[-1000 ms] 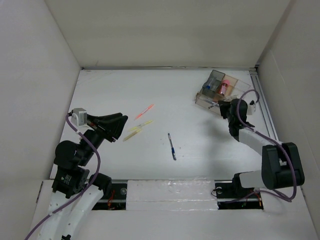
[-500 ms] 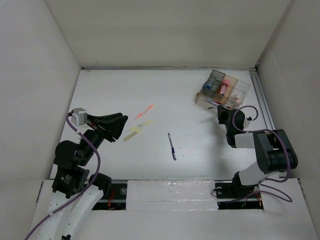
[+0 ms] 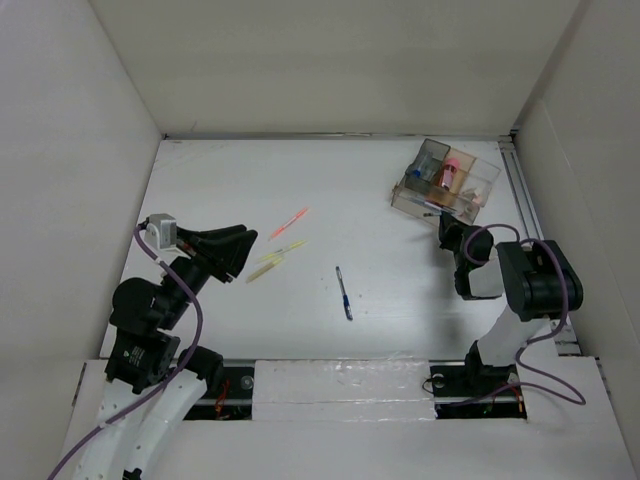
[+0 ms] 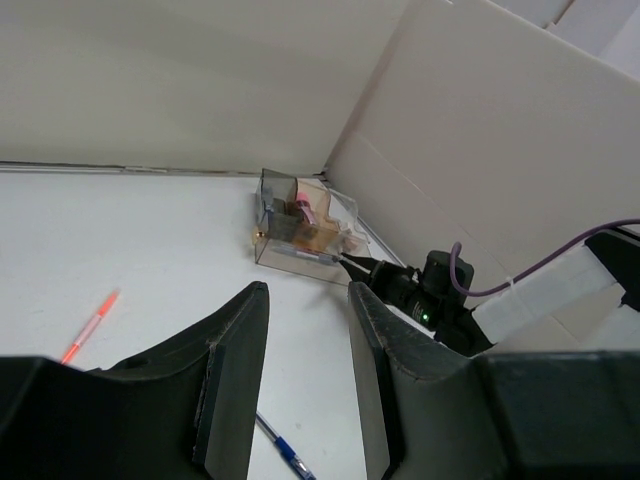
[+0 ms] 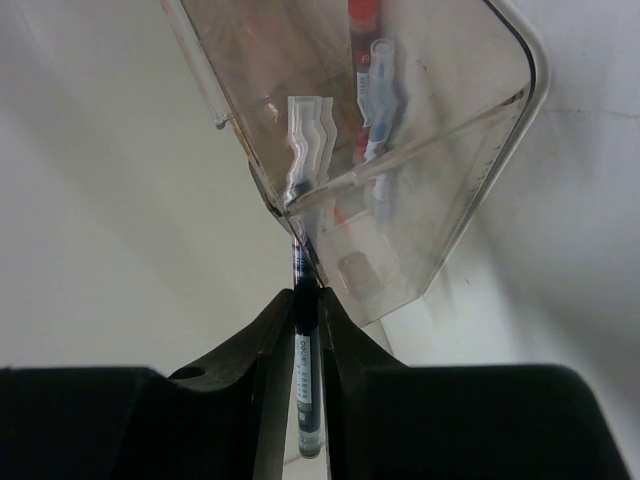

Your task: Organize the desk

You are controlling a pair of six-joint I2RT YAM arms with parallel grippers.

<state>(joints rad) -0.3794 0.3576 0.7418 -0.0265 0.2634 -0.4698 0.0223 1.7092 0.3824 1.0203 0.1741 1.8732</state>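
Right fingers (image 5: 268, 345) around 1 dark pen (image 5: 307, 385); 4 loose pens (image 3: 343, 292) on desk (image 3: 400, 265)

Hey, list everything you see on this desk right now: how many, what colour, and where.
desk: one, white, under everything.
organizer: one, clear, far right corner; pink and dark things inside.
pink pen: one, pink-red, left of centre.
yellow pens: two, pale yellow, just nearer than the pink pen.
blue pen: one, blue, near the centre.
dark pen: one, dark, between the right fingers, tip at the organizer's near wall.
left gripper: one, black, open and empty, over the left side.
right gripper: one, black, shut on the dark pen, beside the organizer.
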